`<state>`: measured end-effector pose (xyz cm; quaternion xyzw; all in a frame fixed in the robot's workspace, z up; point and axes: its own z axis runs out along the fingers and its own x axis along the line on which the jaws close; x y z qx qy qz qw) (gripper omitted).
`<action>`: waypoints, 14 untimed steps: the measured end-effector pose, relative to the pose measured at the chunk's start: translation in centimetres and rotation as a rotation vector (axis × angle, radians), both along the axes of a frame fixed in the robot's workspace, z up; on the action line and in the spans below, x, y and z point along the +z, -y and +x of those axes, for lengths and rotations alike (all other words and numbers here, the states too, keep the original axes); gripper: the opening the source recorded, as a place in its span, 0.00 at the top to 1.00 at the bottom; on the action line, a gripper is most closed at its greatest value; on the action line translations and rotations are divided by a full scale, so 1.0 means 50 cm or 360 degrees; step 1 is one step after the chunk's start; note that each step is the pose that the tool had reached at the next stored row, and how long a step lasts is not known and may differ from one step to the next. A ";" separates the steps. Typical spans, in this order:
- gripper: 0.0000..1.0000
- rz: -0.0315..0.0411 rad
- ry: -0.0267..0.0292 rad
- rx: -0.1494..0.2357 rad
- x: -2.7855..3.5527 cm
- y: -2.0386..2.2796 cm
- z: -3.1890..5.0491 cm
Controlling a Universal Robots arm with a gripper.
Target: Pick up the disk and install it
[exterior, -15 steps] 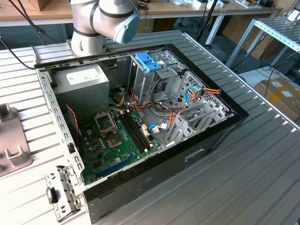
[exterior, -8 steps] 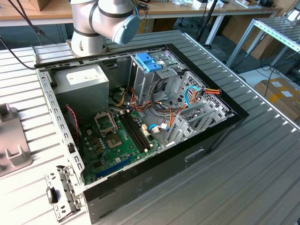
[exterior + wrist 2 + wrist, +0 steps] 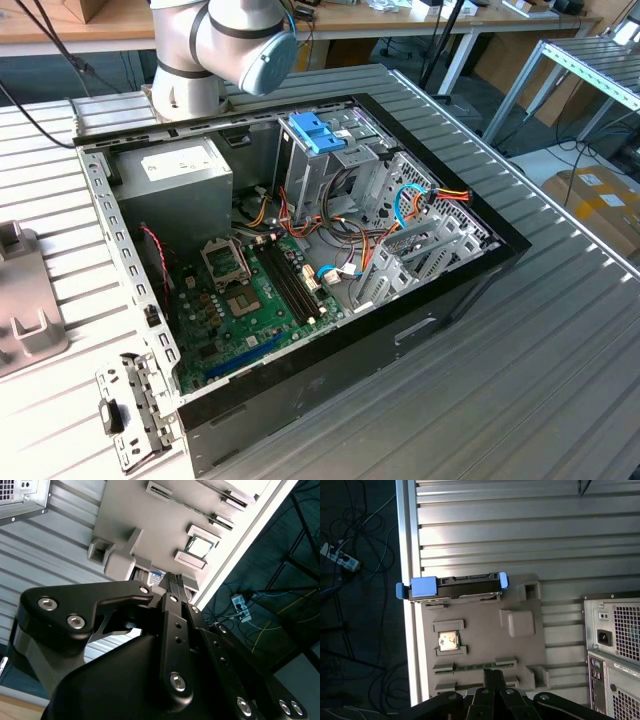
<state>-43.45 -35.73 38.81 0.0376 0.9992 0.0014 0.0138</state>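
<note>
Hovers above one end of tray (image 3: 480,630) with gripper (image 3: 493,672) pinched narrow, holding nothing. Finds disk (image 3: 452,586) at tray's opposite end, well apart, past chip (image 3: 448,641). Runs crosswise to the line out from gripper, long axis along tray's edge.
</note>
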 end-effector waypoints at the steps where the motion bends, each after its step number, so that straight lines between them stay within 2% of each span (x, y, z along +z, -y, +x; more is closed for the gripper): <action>1: 0.89 0.0000 0.00001 0.0000 0.000 -0.0002 0.000; 8: 0.89 0.0000 0.00001 0.0000 -0.001 -0.0016 -0.001; 11: 0.89 0.0000 0.00003 0.0000 -0.002 -0.0065 -0.003; 14: 0.89 0.0000 0.00000 0.0000 -0.002 -0.0079 -0.003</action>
